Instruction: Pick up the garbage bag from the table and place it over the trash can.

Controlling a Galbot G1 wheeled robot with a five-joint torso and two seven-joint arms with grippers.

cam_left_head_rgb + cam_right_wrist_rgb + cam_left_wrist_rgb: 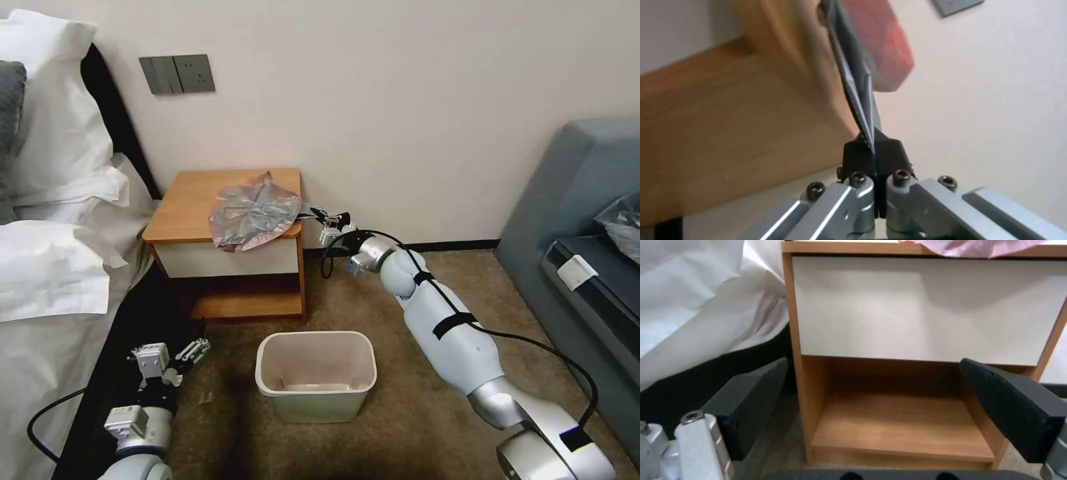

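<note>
We see the garbage bag point(253, 212) lying crumpled on the worktop point(190, 203), spread over its front right corner and drooping a little past the front edge above the white drawer front. Our right claw point(313, 215) reaches in from the right side of the worktop, level with its top, and in the right wrist view its dark fingers point(858, 156) are pressed together on a thin fold of the bag's film point(860, 100), right at the wooden corner. Our left claw point(175, 355) waits by the bed point(47, 280), a little lower than the right one, its fingers point(753, 401) spread wide and holding nothing; it faces the lower shelf of the worktop. The trash can point(316, 375) stands on the carpet in front of the worktop, slightly to the right, between our two arms and well below the bag. A grey sofa point(580, 220) sits to our right, and a wall switch plate point(177, 74) hangs above the worktop.
</note>
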